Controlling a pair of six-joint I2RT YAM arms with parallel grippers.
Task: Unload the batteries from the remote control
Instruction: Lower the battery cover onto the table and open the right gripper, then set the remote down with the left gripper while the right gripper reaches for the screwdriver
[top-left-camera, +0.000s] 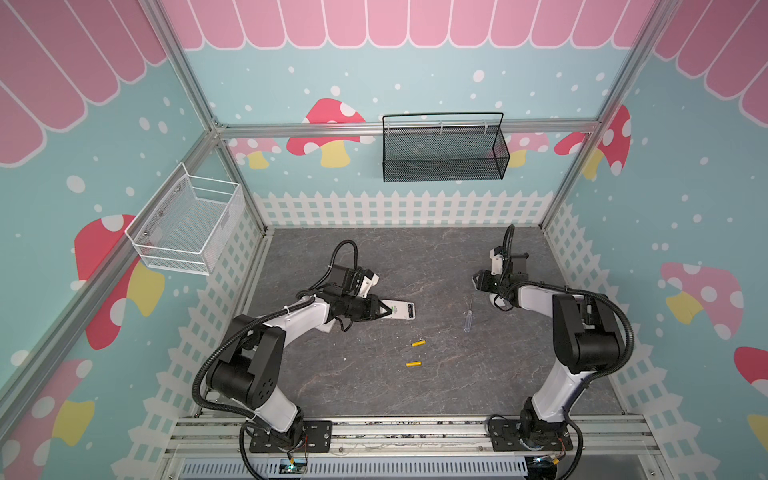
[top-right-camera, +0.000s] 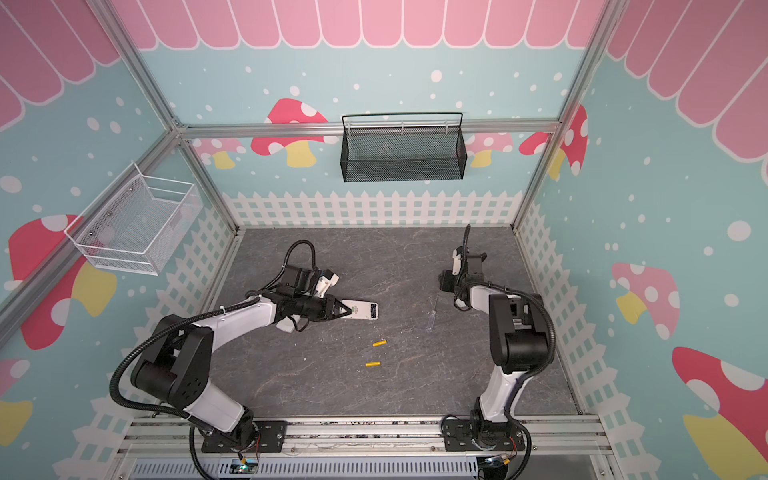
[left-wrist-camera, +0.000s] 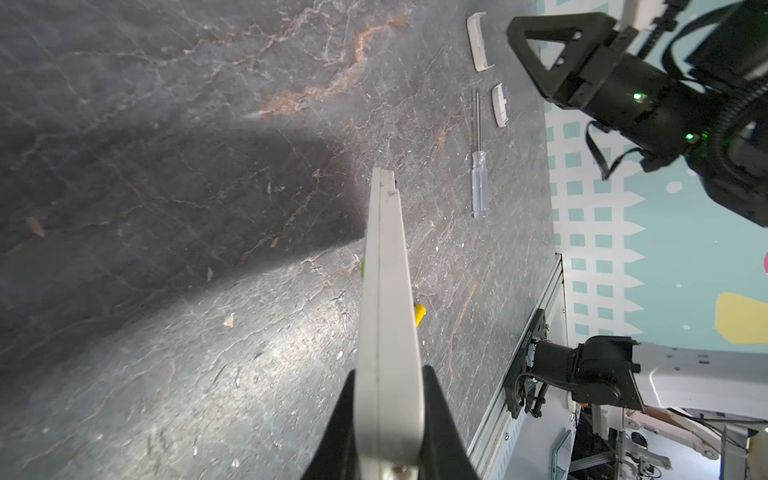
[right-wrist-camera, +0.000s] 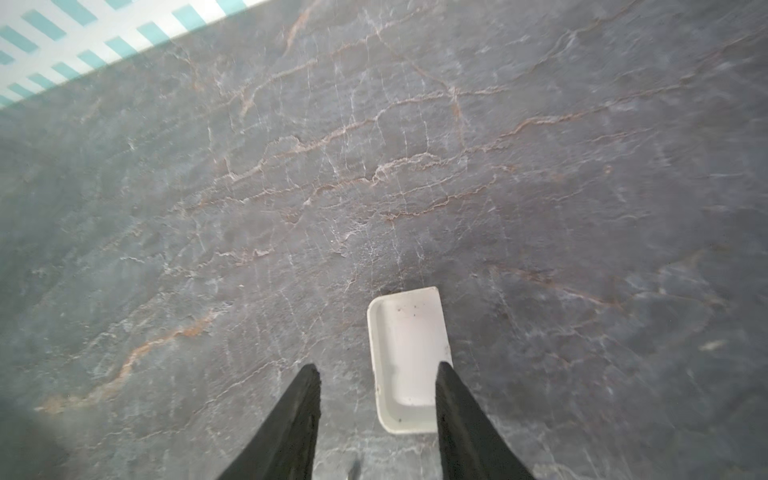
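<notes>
My left gripper is shut on the near end of the white remote control. It holds the remote with a broad face up above the table, seen edge-on in the left wrist view. A dark opening shows at the remote's far end; I cannot tell what lies in it. Two yellow batteries lie loose on the table in front of the remote, in both top views. One peeks out behind the remote. My right gripper stands open at the right, over a white cover lying on the table.
A clear-handled screwdriver lies right of centre. A second, smaller white cover lies beside its shaft. A white wire basket hangs on the left wall and a black mesh basket on the back wall.
</notes>
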